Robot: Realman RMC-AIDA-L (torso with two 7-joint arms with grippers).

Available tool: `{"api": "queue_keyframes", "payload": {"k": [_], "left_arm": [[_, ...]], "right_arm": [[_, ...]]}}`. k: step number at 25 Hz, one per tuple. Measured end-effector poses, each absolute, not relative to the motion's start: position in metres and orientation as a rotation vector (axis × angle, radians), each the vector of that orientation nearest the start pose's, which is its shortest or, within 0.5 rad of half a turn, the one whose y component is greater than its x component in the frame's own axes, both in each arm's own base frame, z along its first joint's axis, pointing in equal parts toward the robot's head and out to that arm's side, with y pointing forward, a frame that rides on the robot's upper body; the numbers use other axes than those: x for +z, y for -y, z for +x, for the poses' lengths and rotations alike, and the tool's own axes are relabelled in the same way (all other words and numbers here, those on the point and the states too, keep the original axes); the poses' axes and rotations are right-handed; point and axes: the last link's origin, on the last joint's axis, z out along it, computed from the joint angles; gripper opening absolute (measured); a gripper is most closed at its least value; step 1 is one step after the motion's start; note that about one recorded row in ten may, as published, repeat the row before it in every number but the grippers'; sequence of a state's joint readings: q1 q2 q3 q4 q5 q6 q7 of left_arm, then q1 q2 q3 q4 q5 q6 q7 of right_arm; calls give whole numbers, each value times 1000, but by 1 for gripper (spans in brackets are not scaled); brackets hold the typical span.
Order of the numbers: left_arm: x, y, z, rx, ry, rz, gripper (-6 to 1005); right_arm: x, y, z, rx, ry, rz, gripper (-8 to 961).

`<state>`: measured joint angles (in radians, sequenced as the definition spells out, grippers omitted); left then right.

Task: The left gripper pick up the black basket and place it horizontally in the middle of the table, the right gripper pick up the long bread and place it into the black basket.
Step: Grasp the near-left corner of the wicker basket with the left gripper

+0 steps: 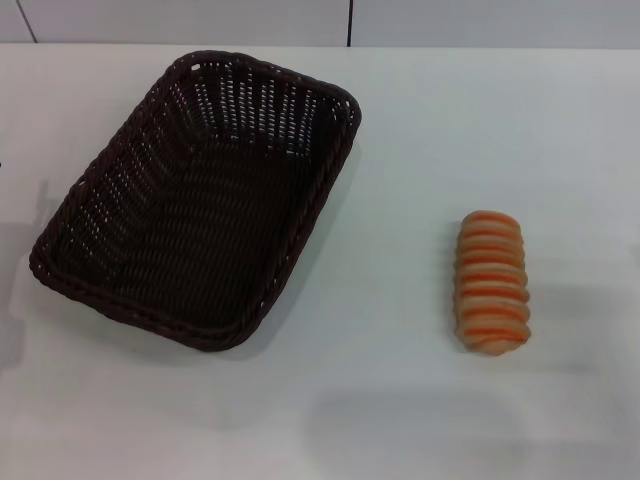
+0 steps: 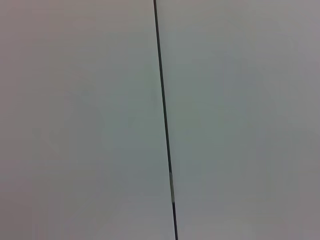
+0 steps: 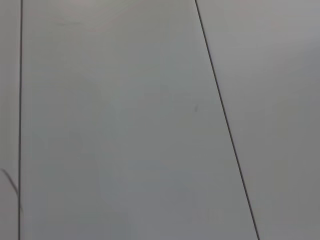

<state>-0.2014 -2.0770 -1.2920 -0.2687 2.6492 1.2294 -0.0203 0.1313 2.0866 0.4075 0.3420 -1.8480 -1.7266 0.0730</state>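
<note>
Table [image 1: 400, 400] seen plain white, flat, with faint soft shadows near front edge. Basket [image 1: 200, 200] sat on left side of it, angled diagonally, nothing inside, open weave sides showing white through. Bread [image 1: 492, 283] laid well right of basket, lengthwise away from robot, orange stripes across. Beyond table, pale wall panels [image 1: 480, 20] split by dark seam. Both wrist views filled by grey panels [image 2: 240, 120] with thin dark seams only. Neither gripper seen anywhere, so finger state can't be told.

A plain pale grey surface [image 3: 125, 125], possibly a wall, is filling the view, with two thin dark seams [image 3: 225, 120] running across it.
</note>
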Motion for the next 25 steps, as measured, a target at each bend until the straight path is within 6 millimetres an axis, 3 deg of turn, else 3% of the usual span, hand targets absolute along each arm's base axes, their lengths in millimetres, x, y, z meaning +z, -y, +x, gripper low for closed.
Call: {"api": "queue_keyframes", "payload": {"k": [9,15,17,20,22,25], "left_arm": [[22,-278,-369,-575,465,-1408,785],[22,-284,-355,-630,429,-1434,784],[36,-295,-336,-711,360,-1412,784],[40,-297,-333,-726,341,-1418,784],[52,-311,-312,-779,295,-1502,784],[60,-321,-301,-809,350,-1579,784]], "right_arm": [[0,-214,319,980,-420,-1288,823],[-2,-215,319,977,-429,-1292,822],[-3,-215,319,977,-433,-1298,822],[-5,-214,318,982,-439,-1305,822],[-5,-214,318,981,-441,-1305,823],[-5,-212,319,978,-444,-1304,823]]}}
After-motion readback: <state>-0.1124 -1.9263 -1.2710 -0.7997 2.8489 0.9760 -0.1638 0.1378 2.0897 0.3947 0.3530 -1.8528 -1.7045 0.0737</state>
